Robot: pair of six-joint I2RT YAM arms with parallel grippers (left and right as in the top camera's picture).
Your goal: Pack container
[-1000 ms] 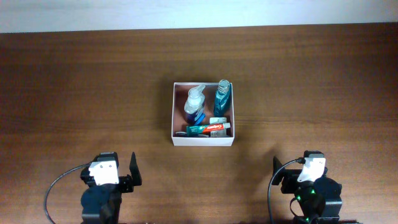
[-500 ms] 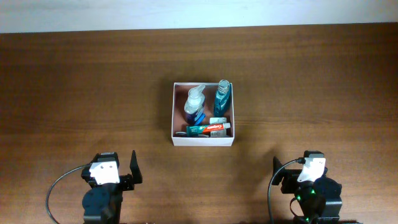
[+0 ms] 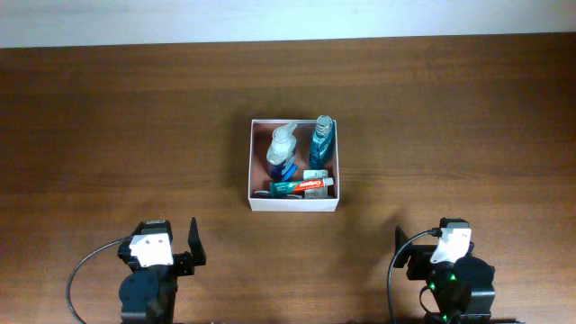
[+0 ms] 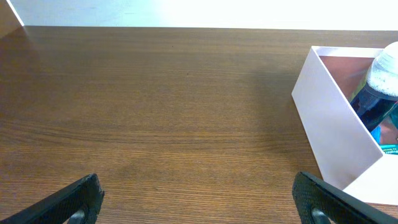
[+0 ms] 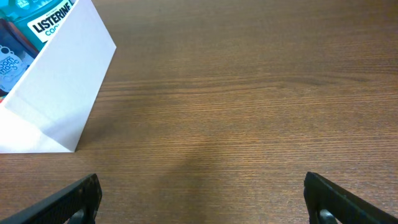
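Both jaws wide apart, container (image 3: 294, 204) square to table (image 3: 108, 135), opening upward

The container (image 3: 294, 205) sits near the middle of the table (image 3: 126, 135), ahead of me and between my two arms. My left gripper (image 3: 171, 246) hangs at the near edge, left of the container and well apart from it. My right gripper (image 3: 425, 248) is at the near edge on the other side, also well apart. Inside, the pump bottle (image 3: 282, 149) is at the back left, with the Listerine mouthwash bottle (image 3: 321, 142) just beside it at the back right. The Colgate toothpaste box (image 3: 301, 186) lies crosswise along the near wall, in front of both.
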